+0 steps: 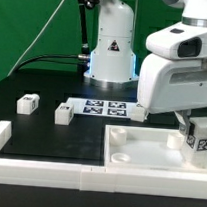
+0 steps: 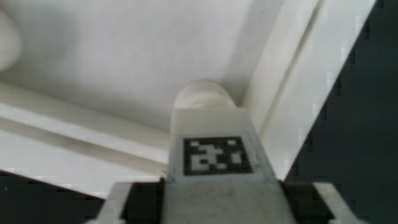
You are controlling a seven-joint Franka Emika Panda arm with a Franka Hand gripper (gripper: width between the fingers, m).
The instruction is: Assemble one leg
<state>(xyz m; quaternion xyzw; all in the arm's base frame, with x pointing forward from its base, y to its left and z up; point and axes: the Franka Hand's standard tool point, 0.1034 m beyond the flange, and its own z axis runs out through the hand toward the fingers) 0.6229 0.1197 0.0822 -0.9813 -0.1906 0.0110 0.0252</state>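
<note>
One black counter carries a white tray at its near corner on the exterior view's right. My claw grips the leg above that tray's corner. Leg likely light, stiff, slick plastic; pinch flat sides.

Spare legs lie toward the tabletop's edge at the exterior view's left, the marker board centrally. The tray fills the near right corner, under the leg in the tool.

Bright, even light (wrist view soft, blurred).
</note>
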